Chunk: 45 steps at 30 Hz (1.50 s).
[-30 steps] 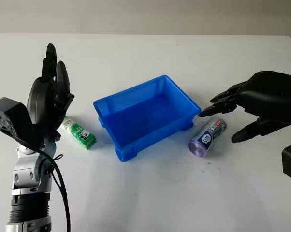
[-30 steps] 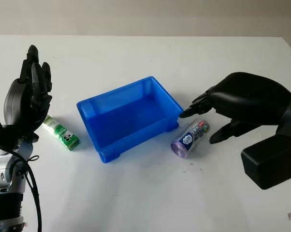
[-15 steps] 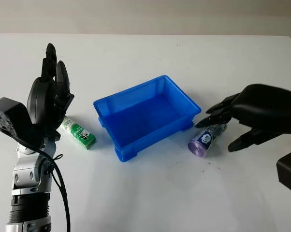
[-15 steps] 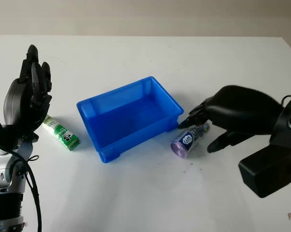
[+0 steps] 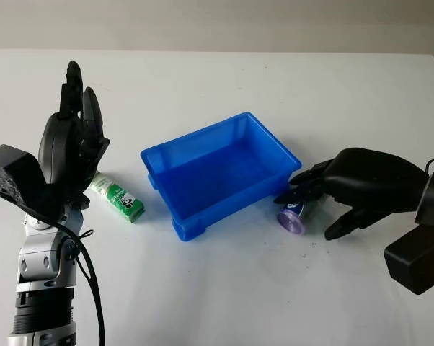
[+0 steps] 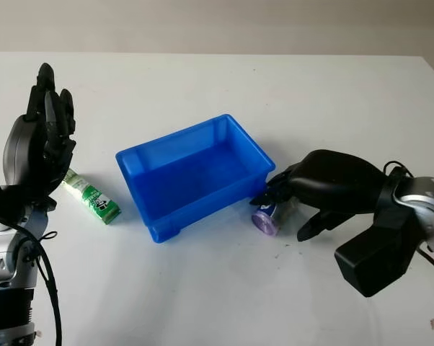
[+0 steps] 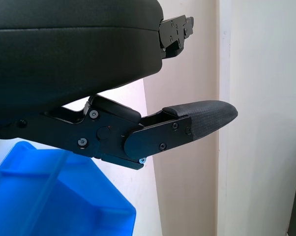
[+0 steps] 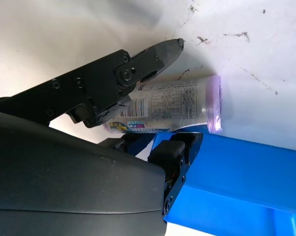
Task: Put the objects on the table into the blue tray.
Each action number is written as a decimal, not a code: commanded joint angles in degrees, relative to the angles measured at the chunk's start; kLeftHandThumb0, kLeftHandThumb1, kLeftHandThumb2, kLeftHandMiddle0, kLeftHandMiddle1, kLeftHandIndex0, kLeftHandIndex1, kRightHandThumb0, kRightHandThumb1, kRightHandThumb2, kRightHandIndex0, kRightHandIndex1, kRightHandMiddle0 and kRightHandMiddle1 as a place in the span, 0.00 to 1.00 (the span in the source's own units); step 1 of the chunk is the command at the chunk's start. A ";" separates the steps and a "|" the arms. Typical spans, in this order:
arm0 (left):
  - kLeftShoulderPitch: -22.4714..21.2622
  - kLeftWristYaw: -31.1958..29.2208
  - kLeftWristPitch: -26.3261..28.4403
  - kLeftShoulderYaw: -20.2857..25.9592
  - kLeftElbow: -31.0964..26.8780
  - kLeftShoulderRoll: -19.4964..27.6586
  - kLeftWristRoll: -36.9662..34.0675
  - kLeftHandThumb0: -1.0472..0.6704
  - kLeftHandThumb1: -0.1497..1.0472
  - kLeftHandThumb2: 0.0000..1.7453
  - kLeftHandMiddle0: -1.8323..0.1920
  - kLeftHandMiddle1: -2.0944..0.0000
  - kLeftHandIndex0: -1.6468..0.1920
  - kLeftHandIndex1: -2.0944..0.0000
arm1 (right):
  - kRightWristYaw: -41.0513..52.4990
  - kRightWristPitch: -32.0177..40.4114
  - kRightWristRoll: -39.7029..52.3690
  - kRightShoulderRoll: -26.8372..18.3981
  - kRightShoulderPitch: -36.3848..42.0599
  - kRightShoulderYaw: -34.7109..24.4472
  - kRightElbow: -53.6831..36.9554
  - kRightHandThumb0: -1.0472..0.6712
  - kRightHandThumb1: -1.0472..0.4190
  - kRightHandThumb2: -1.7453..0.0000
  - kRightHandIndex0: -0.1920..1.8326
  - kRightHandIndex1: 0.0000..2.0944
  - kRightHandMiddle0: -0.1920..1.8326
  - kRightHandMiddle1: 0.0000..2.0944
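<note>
The blue tray [image 5: 202, 137] stands slantwise at the table's middle, with nothing in it. A small can with a purple end [image 5: 292, 216] lies on its side on the table against the tray's right corner. My right hand [image 5: 307, 216] is down over this can. Its fingers reach to the tray side and its thumb [image 5: 341, 225] stays on the other side, apart from the can [image 8: 182, 103]. A green and white packet [image 5: 117, 197] lies left of the tray. My left hand [image 5: 73, 137] is held upright and open above the table's left side, beside the packet.
The white table [image 5: 224, 288] runs wide in front of and behind the tray. Its far edge [image 5: 217, 50] meets a pale wall. The tray's wall [image 8: 246, 172] stands right against my right hand's fingers.
My right hand has dropped and moved left, down over the can, and now hides most of it. The can has rolled a little toward the tray. The left hand has hardly moved.
</note>
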 commanded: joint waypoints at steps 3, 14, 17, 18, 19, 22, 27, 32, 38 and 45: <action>0.50 -0.03 -0.04 0.35 -0.68 0.42 0.25 0.17 1.00 0.38 1.00 1.00 1.00 1.00 | -4.40 -3.32 -3.80 0.64 0.85 0.91 2.12 0.45 0.11 0.97 0.24 0.71 0.21 0.69; -0.09 -0.73 -0.42 0.70 0.00 0.23 -0.61 0.18 1.00 0.37 1.00 1.00 1.00 1.00 | -11.17 -1.85 -10.56 -1.13 3.59 -1.05 -3.25 0.36 0.01 0.95 0.56 1.00 0.47 0.99; -0.27 -0.76 -0.36 0.67 0.05 0.18 -0.64 0.19 1.00 0.37 1.00 1.00 1.00 1.00 | -9.28 -0.49 -8.60 -1.67 4.28 -1.55 -5.61 0.35 0.00 0.92 0.55 1.00 0.43 1.00; -0.31 -0.65 -0.36 0.67 0.01 0.12 -0.59 0.19 1.00 0.37 1.00 1.00 1.00 1.00 | -7.71 0.39 -5.63 -1.55 4.74 -1.61 -6.23 0.35 0.00 0.92 0.54 1.00 0.43 1.00; -0.31 -0.65 -0.44 0.67 0.02 0.11 -0.54 0.19 1.00 0.37 1.00 1.00 1.00 1.00 | -6.07 1.20 -2.42 -1.42 5.22 -1.63 -6.96 0.36 0.00 0.93 0.54 1.00 0.43 1.00; -0.27 -0.59 -0.43 0.69 -0.05 0.14 -0.43 0.19 1.00 0.38 1.00 1.00 1.00 1.00 | 1.20 7.55 9.95 -1.46 7.63 -1.93 -13.24 0.37 0.00 0.94 0.53 1.00 0.44 1.00; -0.43 -0.51 -0.17 0.58 -0.01 0.37 -0.13 0.18 1.00 0.38 1.00 1.00 1.00 1.00 | 13.41 29.30 30.67 -2.85 9.29 -4.99 -32.77 0.39 0.00 0.92 0.51 1.00 0.47 1.00; -0.72 -1.18 -0.35 0.32 0.22 0.27 -0.50 0.19 1.00 0.39 1.00 1.00 1.00 1.00 | 17.21 45.11 46.21 -1.94 2.19 -10.04 -40.09 0.39 0.00 0.89 0.58 1.00 0.54 1.00; -0.84 -1.11 -0.46 0.15 0.40 -0.05 -0.32 0.19 1.00 0.39 1.00 1.00 1.00 1.00 | 14.34 54.39 53.22 2.83 -9.73 -12.87 -37.06 0.40 0.00 0.88 0.66 1.00 0.58 1.00; -0.24 -0.41 -0.89 -0.33 -0.20 -0.90 0.06 0.19 1.00 0.40 1.00 1.00 1.00 1.00 | 6.07 46.51 39.84 14.76 -18.13 -7.87 -24.47 0.45 0.01 0.93 0.61 1.00 0.51 1.00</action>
